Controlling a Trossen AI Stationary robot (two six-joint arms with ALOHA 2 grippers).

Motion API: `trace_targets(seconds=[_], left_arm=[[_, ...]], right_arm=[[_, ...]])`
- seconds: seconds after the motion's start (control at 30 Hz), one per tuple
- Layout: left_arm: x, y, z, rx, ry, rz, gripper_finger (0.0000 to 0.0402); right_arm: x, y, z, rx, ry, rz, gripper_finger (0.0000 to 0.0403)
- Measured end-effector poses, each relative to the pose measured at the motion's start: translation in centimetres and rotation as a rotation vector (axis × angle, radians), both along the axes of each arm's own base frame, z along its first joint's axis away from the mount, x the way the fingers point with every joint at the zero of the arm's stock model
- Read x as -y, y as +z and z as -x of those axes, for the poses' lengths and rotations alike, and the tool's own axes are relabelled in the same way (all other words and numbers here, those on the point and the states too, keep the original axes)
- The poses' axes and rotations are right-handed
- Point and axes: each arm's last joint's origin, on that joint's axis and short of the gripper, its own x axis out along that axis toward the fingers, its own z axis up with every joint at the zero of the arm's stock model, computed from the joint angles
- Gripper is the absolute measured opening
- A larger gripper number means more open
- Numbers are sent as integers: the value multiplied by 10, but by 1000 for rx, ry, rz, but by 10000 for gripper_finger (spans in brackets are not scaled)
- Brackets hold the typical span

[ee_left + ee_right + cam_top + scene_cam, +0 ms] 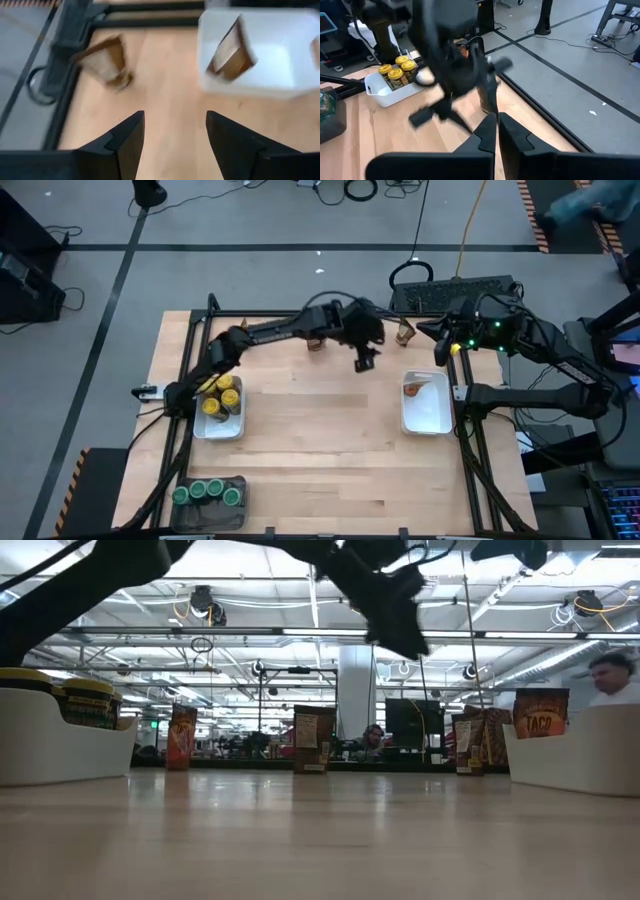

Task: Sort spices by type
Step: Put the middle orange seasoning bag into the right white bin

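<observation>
The spices are spread over the table (320,430) in groups. Jars with yellow lids (219,395) stand in a white tray (218,428) at the left side of the table, and jars with green lids (207,492) fill a dark grey tray (213,508) at the near left corner. A second white tray (428,412) lies at the right side, with one brown-orange packet (413,389) leaning inside its far end. More packets stand upright on the bare wood along the far edge of the table: one (405,332) just beyond the right tray, another (316,343) near the middle of that edge.

The left claw (364,360) hangs above the table, between the far-edge packets and the right tray. Its fingers (127,137) are partly open with nothing between them, and bare wood shows in the gap. In the left wrist view, the right tray (260,55) with its packet (231,49) lies just ahead.

The right claw (440,352) hangs over the far right corner of the table, beyond the right tray. Its fingers (487,132) are pressed together, holding nothing.
</observation>
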Motion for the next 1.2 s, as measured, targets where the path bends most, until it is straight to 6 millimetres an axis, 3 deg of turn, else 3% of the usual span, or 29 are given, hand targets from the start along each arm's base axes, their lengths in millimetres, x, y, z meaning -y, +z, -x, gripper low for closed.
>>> trace_targets(seconds=[0.4, 0.63, 0.87, 1.07, 1.2], left_arm=[[-54, 57, 77, -141, 198, -53, 216], [-80, 53, 99, -215, 249, 19, 216], [-84, 60, 106, -188, 272, 58, 216], [-81, 50, 112, -276, 290, 107, 216], [-67, 49, 128, -234, 326, 104, 216]], right_arm=[[-1, 1, 1, 4, 2, 5, 0], [0, 0, 0, -1, 1, 4, 0], [0, 0, 0, -2, 3, 4, 0], [0, 0, 0, -5, 8, 11, 0], [0, 0, 0, -8, 11, 17, 0]])
